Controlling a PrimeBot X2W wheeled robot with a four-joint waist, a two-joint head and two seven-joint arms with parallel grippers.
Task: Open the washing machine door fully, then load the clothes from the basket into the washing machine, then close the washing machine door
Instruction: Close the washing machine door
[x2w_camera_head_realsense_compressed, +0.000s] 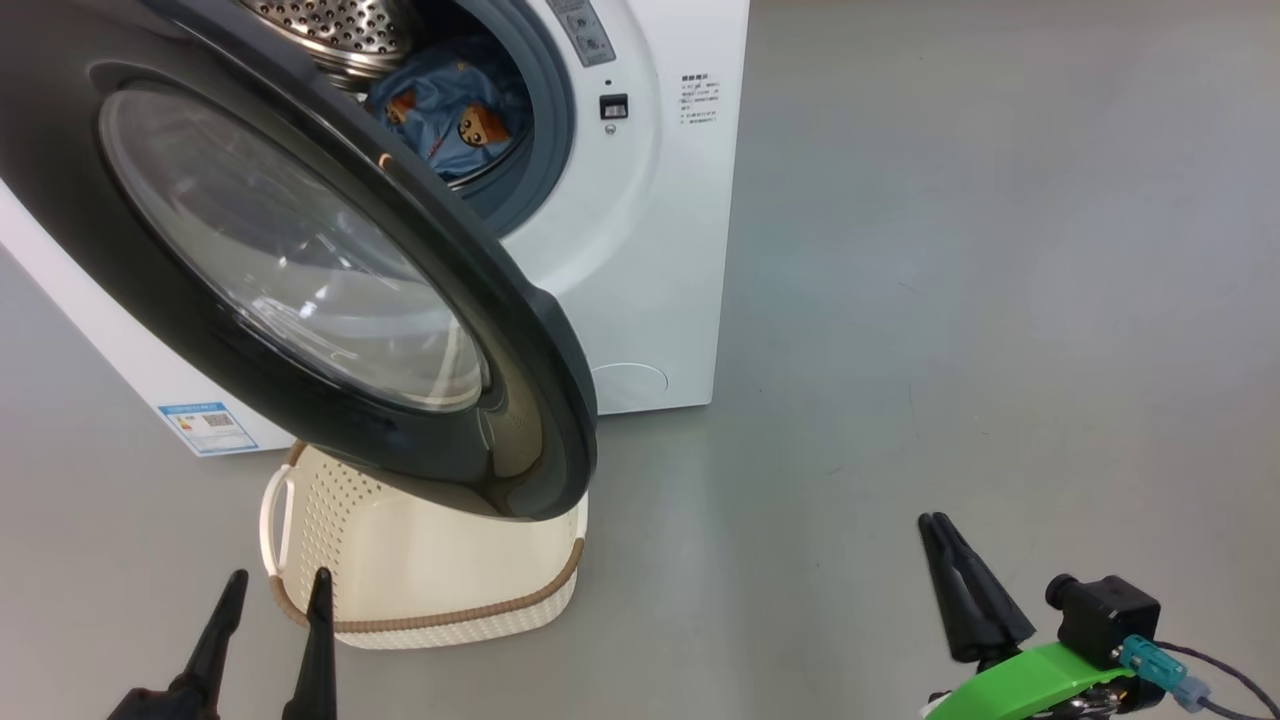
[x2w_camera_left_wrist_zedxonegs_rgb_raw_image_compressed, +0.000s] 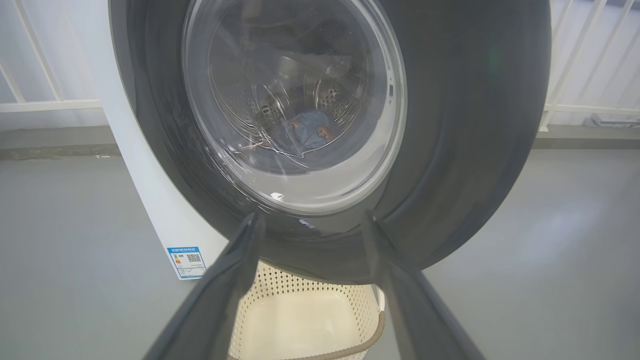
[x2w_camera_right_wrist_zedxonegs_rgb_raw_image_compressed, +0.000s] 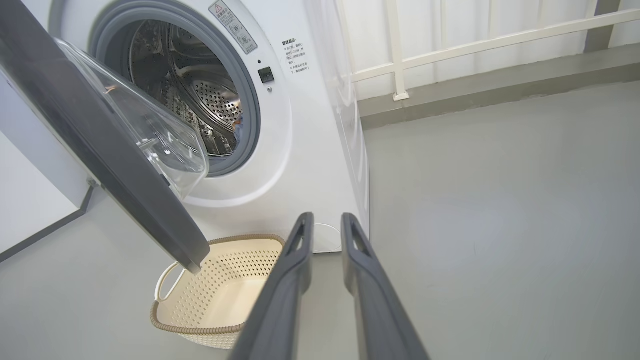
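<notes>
The washing machine door (x2w_camera_head_realsense_compressed: 300, 260) stands swung out from the washing machine (x2w_camera_head_realsense_compressed: 640, 250). Its hinge side is toward the left of the head view and its free edge points down and right, toward the robot. The top and left of its black ring are cut off by the frame. In the right wrist view it appears almost edge-on, slanting from upper left to lower centre, with the clear glass bowl bulging toward the drum.

The clothes (x2w_camera_head_realsense_compressed: 455, 110) lie inside the drum as a blue bundle with orange-brown figures. The door's rim hides their lower left part, and through the glass in the left wrist view they are only a dim patch.

The basket (x2w_camera_head_realsense_compressed: 440, 570) sits on the floor (x2w_camera_head_realsense_compressed: 950, 300) just in front of the machine, its long side running across the head view. The door overhangs and hides its rear. One handle shows at its left end, and the part of its bottom in view is bare cream plastic.

The left end effector (x2w_camera_head_realsense_compressed: 280, 575) hangs near the basket's front with its fingers spread wide. The right end effector (x2w_camera_head_realsense_compressed: 935, 520) is well apart to the right. Its fingers are drawn nearly together with a thin slit between them, gripping nothing.
</notes>
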